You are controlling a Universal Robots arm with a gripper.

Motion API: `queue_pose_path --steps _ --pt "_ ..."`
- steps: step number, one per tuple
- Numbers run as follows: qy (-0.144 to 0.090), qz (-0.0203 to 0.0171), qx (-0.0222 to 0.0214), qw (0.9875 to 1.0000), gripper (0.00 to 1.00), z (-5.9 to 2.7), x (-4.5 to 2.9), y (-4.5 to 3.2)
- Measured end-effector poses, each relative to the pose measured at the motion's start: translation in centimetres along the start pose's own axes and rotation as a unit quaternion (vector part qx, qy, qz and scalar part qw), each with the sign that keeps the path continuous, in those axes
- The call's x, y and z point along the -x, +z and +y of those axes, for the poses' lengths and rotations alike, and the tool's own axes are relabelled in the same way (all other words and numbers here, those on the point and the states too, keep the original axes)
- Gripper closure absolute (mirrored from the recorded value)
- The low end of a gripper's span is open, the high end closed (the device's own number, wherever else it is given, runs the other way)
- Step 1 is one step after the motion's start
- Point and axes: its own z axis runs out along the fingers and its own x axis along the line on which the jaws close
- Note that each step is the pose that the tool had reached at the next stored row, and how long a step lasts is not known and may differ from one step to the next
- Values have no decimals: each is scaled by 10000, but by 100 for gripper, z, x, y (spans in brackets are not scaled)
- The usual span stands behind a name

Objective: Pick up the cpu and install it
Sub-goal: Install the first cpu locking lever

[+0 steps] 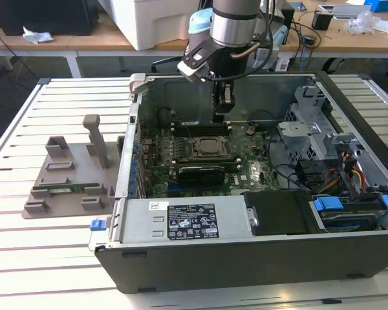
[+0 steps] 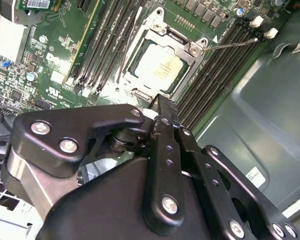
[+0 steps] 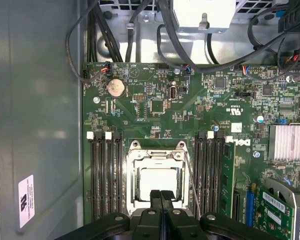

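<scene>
1. Claw (image 3: 161, 196): I see its two fingers pressed together in both wrist views, with nothing pinched between them.
2. In the exterior view the claw (image 1: 223, 103) hangs inside the open computer case (image 1: 246, 258), above the green board (image 1: 246, 171).
3. The cpu (image 3: 155, 181) lies flat in the socket frame (image 3: 135, 150), just below the claw tips. In the second wrist view I make out a gap between the tips and the cpu (image 2: 160, 65), so they are apart.
4. A thin metal lever (image 2: 230, 45) slants out from a corner of the socket frame, near the claw.
5. Black memory slots (image 3: 105, 175) run along both sides of the socket, flanking the claw.
6. Well away from the claw, outside the case, a grey holder (image 1: 71, 174) on the slatted desk (image 1: 26, 258) carries a green memory stick (image 1: 64, 189).
</scene>
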Motion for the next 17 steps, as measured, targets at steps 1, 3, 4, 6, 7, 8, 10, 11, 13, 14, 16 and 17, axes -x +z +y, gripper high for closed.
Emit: queue_pose_path --steps 1,3,4,6,7,8,10,11,13,14,16,17 --pt "0 0 0 10000 89 0 0 0" --pt "-76 -4 0 10000 89 0 0 -2" --pt "-204 -11 2 9998 89 0 1 -2" --pt "-585 -29 9 9983 89 0 0 -2" --pt "-761 -37 12 9971 89 0 0 -1" --pt "-989 -48 15 9951 89 0 0 -1" --pt "-1246 -60 19 9922 89 0 0 -2" --pt "-1338 -64 21 9910 89 0 0 -1" --pt "-1561 -75 24 9877 89 0 0 -1" --pt "-1736 -83 27 9848 89 0 0 -1" --pt "-1969 -95 30 9804 89 0 0 -1" --pt "-2059 -99 32 9785 89 0 0 -1"
